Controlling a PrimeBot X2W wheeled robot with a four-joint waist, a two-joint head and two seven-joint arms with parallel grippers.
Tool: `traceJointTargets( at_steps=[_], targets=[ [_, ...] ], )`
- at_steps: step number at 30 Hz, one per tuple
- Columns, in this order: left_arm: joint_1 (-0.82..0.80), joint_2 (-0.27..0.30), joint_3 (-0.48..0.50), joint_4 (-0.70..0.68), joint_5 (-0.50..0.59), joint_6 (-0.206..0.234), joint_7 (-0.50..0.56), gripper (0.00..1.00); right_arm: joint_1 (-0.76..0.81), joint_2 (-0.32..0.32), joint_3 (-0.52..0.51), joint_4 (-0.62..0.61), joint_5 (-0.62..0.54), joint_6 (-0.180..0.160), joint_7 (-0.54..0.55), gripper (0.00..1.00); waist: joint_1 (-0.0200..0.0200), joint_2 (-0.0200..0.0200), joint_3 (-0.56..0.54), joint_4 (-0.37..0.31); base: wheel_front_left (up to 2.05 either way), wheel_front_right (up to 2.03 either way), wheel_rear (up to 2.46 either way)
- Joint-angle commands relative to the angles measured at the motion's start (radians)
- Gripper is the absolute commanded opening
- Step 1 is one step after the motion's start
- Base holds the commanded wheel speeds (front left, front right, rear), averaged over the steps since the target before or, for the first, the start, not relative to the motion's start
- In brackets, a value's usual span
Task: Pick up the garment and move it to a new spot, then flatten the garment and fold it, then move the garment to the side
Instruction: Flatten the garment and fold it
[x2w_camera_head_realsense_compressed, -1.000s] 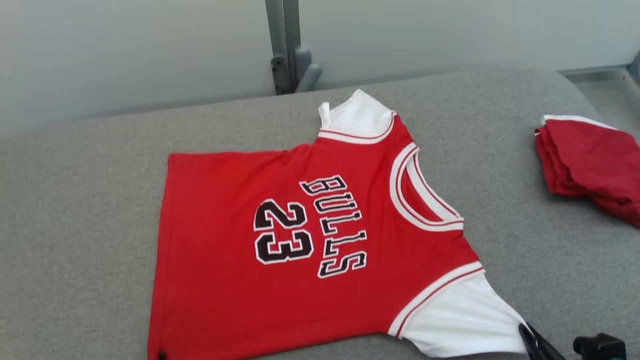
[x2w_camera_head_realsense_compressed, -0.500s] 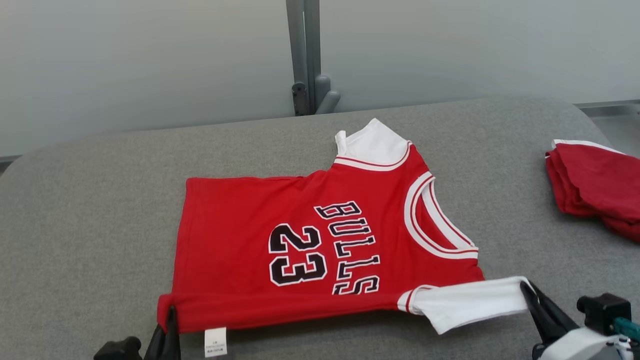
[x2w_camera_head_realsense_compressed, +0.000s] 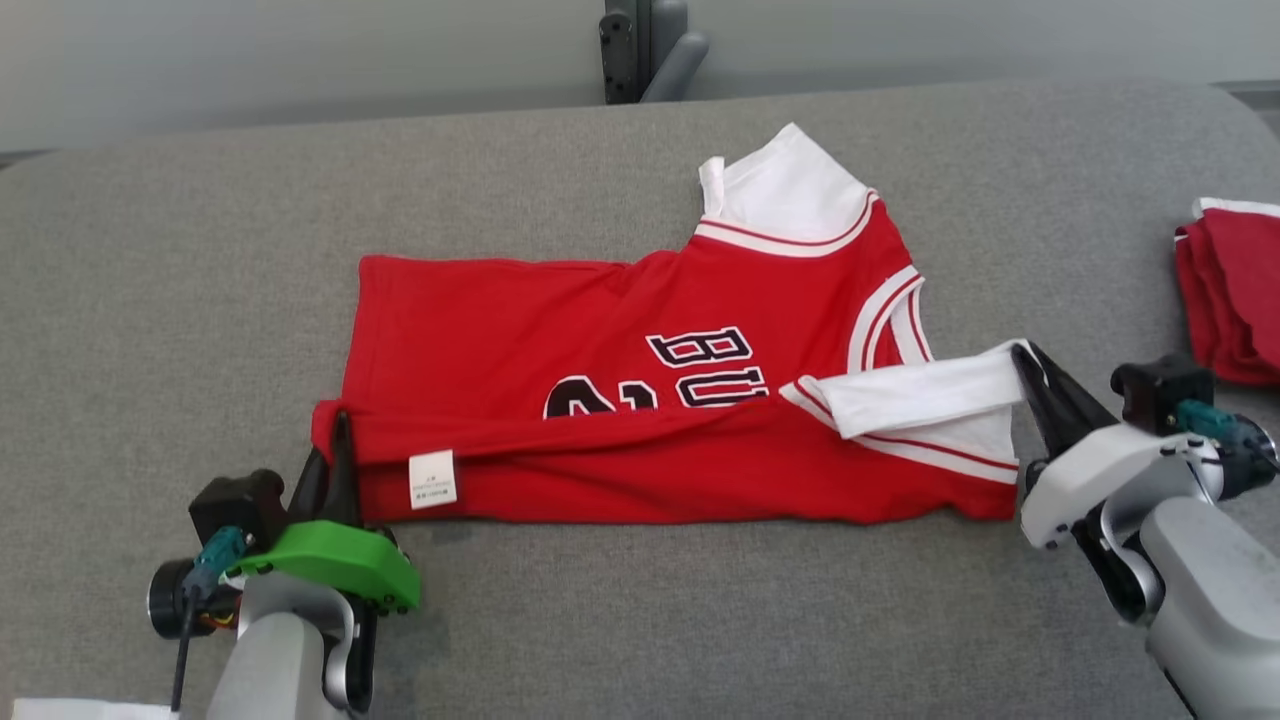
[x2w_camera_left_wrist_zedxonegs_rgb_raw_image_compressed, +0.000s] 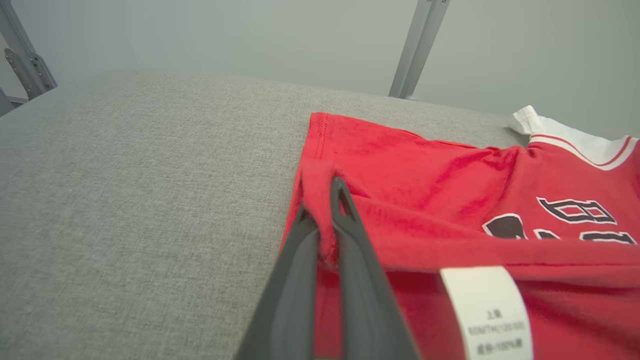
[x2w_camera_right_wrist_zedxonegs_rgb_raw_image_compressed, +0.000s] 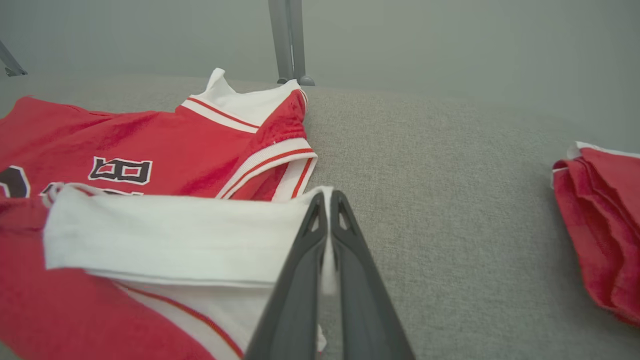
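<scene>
- The red jersey (x2w_camera_head_realsense_compressed: 560, 320), with white sleeves and black lettering, lies mid-tabletop (x2w_camera_head_realsense_compressed: 150, 300), collar toward the right edge.
- Its near edge is doubled over the number, white label up.
- My left gripper (x2w_camera_head_realsense_compressed: 340, 420) pinches its hem corner, and my right gripper (x2w_camera_head_realsense_compressed: 1020, 350) pinches a sleeve.

A red jersey (x2w_camera_head_realsense_compressed: 600, 320) lies on the grey cloth surface (x2w_camera_head_realsense_compressed: 150, 280), its near edge folded toward twelve o'clock over the lower half of the lettering (x2w_camera_head_realsense_compressed: 705, 365). The left gripper (x2w_camera_head_realsense_compressed: 338, 425) pinches the jersey at its eight o'clock corner. The right gripper (x2w_camera_head_realsense_compressed: 1022, 352) pinches the white sleeve (x2w_camera_head_realsense_compressed: 920, 395) at three o'clock. A folded red pile (x2w_camera_head_realsense_compressed: 1235, 300) sits well apart, further toward three o'clock.
</scene>
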Motion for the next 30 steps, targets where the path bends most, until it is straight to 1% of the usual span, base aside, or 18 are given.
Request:
traceJointTargets(
  at_steps=[1,2,3,4,5,9,13,16,18,22,26,30],
  targets=[
    [-0.035,0.006,-0.002,0.007,-0.008,0.006,0.001,0.0,-0.038,0.005,0.003,0.019,0.001,-0.002,-0.003,0.0,0.0001,-0.0001,0.085,0.019,0.0,0.0,0.0],
    [-0.05,0.006,-0.004,0.012,-0.011,0.005,0.001,0.0,-0.064,0.012,0.004,0.036,0.003,-0.002,-0.003,0.0,0.0001,-0.0001,0.098,0.021,0.0,0.0,0.0],
    [-0.064,0.006,-0.005,0.016,-0.011,0.006,0.0,0.27,-0.088,0.019,-0.007,0.05,0.005,-0.002,-0.003,0.39,0.0001,-0.0001,0.11,0.022,0.0,0.0,0.0],
    [-0.079,0.006,-0.005,0.015,-0.017,0.007,0.0,0.69,-0.108,0.029,-0.022,0.06,0.008,-0.002,-0.003,1.0,0.0001,-0.0001,0.121,0.023,0.0,0.0,0.0],
    [-0.089,0.006,-0.005,0.012,-0.019,0.009,0.0,1.0,-0.119,0.039,-0.037,0.076,0.009,-0.002,-0.003,1.0,0.0001,-0.0001,0.128,0.025,0.0,0.0,0.0],
    [-0.093,0.005,-0.009,-0.014,-0.024,0.026,0.001,1.0,-0.13,0.053,-0.091,0.054,-0.019,-0.002,-0.003,1.0,0.0001,-0.0001,0.138,0.03,0.0,0.0,0.0],
    [-0.034,0.005,-0.003,-0.061,-0.033,0.045,0.0,1.0,-0.038,0.057,-0.152,-0.025,-0.038,-0.002,-0.003,1.0,0.0001,-0.0001,0.121,0.03,0.0,0.0,0.0],
    [0.015,0.005,-0.013,-0.087,-0.032,0.049,0.001,1.0,0.053,0.062,-0.152,-0.08,-0.039,-0.002,-0.003,1.0,0.0001,-0.0001,0.108,0.026,0.0,0.0,0.0],
    [0.041,0.005,-0.01,-0.102,-0.036,0.059,0.0,1.0,0.107,0.063,-0.141,-0.102,-0.035,-0.002,-0.003,1.0,0.0001,-0.0001,0.104,0.023,0.0,0.0,0.0],
    [0.084,0.005,-0.017,-0.109,-0.048,0.068,0.001,1.0,0.17,0.078,-0.128,-0.102,-0.019,-0.002,-0.003,1.0,0.0001,-0.0001,0.104,0.018,0.0,0.0,0.0],
    [0.084,0.005,-0.02,-0.104,-0.053,0.075,0.001,1.0,0.174,0.096,-0.125,-0.088,-0.013,-0.002,-0.003,1.0,0.0001,-0.0001,0.109,0.019,0.0,0.0,0.0],
    [0.075,0.005,-0.028,-0.096,-0.056,0.073,0.001,1.0,0.17,0.102,-0.13,-0.062,-0.014,-0.002,-0.003,1.0,0.0001,-0.0001,0.109,0.025,0.0,0.0,0.0]
  ],
)
